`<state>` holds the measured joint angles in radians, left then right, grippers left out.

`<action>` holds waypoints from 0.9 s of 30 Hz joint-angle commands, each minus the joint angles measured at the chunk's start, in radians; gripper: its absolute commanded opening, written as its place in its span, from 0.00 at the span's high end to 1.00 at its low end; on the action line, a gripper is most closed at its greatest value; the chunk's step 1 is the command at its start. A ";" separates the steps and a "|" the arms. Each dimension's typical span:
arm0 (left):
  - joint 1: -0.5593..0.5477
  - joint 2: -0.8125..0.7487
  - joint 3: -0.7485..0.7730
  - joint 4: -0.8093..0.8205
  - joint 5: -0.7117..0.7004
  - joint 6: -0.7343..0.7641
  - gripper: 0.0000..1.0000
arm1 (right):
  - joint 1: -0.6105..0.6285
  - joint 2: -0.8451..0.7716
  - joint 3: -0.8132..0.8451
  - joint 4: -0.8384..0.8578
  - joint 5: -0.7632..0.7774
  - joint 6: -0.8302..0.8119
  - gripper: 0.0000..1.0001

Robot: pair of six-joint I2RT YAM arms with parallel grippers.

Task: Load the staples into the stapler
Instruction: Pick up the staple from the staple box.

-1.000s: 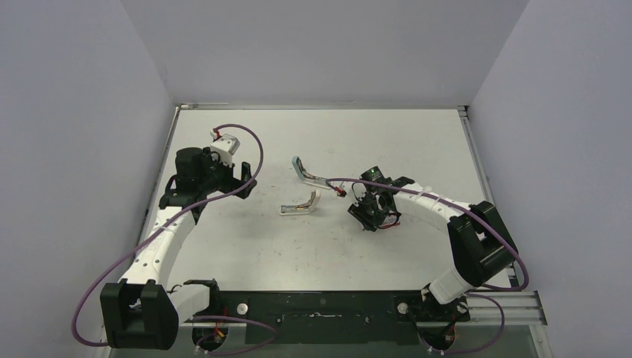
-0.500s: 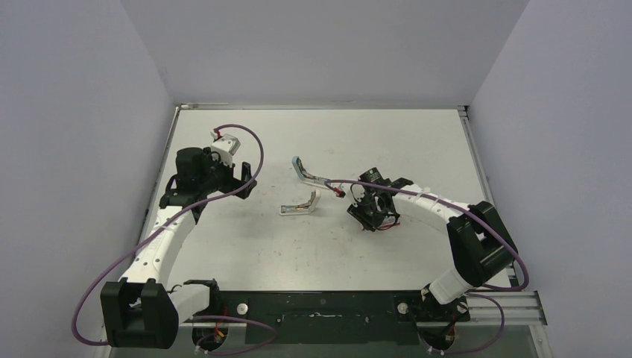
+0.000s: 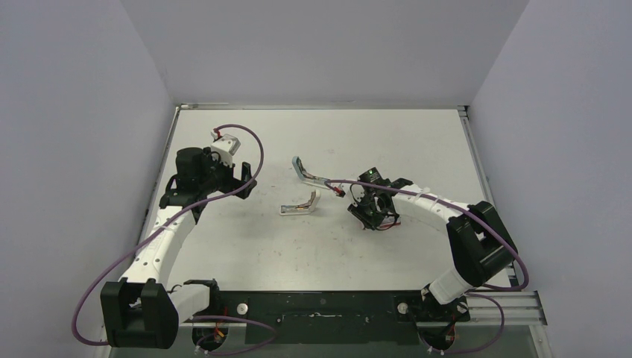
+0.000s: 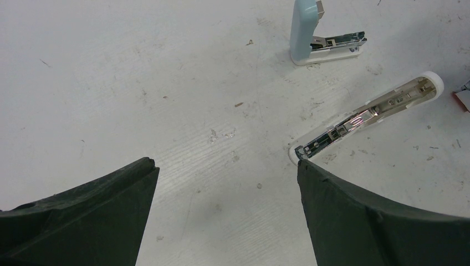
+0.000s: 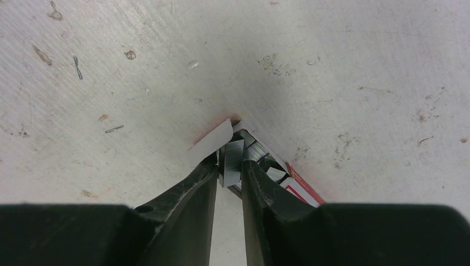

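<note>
Though the top view hides it, the right wrist shows right hand [image 5: 230, 166] pinching staples [image 5: 233, 151]; left hand [image 4: 224, 162] released.

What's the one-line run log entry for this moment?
right tool: shut on staples in open box | left tool: open, empty, above table | stapler: lying open, not held

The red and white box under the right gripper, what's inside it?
Silvery staples, one strip standing between the right gripper fingers, which hide part of the box.
</note>
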<state>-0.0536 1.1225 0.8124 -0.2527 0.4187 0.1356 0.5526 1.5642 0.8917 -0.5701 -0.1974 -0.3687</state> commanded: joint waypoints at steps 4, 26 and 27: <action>-0.006 -0.004 0.036 0.007 -0.008 0.009 0.03 | 0.003 0.008 -0.002 0.022 0.029 0.006 0.80; -0.006 -0.004 0.037 0.007 -0.006 0.008 0.03 | -0.043 -0.017 0.045 -0.017 -0.054 -0.011 0.95; -0.006 -0.003 0.037 0.007 -0.006 0.008 0.03 | -0.042 -0.019 0.048 -0.018 -0.054 -0.012 0.95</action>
<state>-0.0536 1.1225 0.8124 -0.2596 0.4183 0.1360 0.5171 1.5642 0.9089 -0.5819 -0.2413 -0.3729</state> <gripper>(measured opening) 0.966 0.127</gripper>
